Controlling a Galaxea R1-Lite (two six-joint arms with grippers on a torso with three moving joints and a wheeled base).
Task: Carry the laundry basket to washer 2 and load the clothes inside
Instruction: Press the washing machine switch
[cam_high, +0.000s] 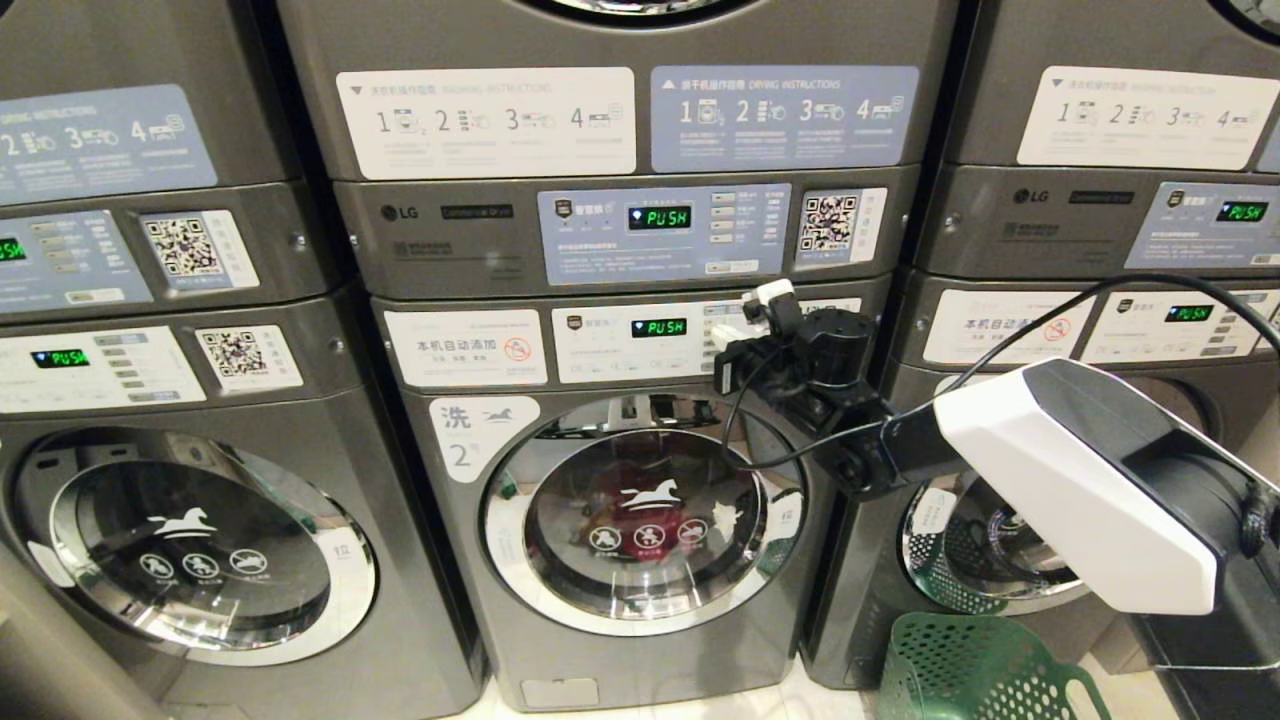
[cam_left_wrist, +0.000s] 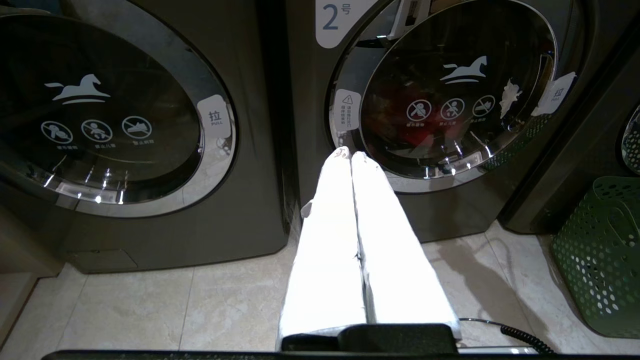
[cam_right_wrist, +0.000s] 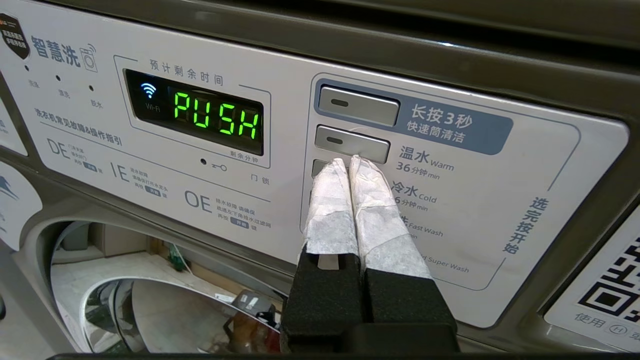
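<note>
Washer 2 (cam_high: 600, 480) stands in the middle of the row, its round glass door (cam_high: 630, 515) closed. Red clothes (cam_high: 625, 490) show dimly through the glass (cam_left_wrist: 425, 132). My right gripper (cam_high: 726, 340) is shut and raised to the washer's control panel. Its white-wrapped tips (cam_right_wrist: 348, 162) rest on the button column, just under the warm-wash button (cam_right_wrist: 352, 144), beside the green PUSH display (cam_right_wrist: 217, 116). The green laundry basket (cam_high: 975, 670) stands on the floor right of washer 2 (cam_left_wrist: 600, 250), with no clothes showing in it. My left gripper (cam_left_wrist: 350, 154) hangs shut and low before the door.
An alike grey washer (cam_high: 190, 540) stands to the left and another (cam_high: 1000, 560) to the right behind the basket. Dryers are stacked above. My right arm's white shell (cam_high: 1080, 480) and its black cable (cam_high: 1000, 350) cross the right-hand washer. Beige floor tiles (cam_left_wrist: 150, 310) lie in front.
</note>
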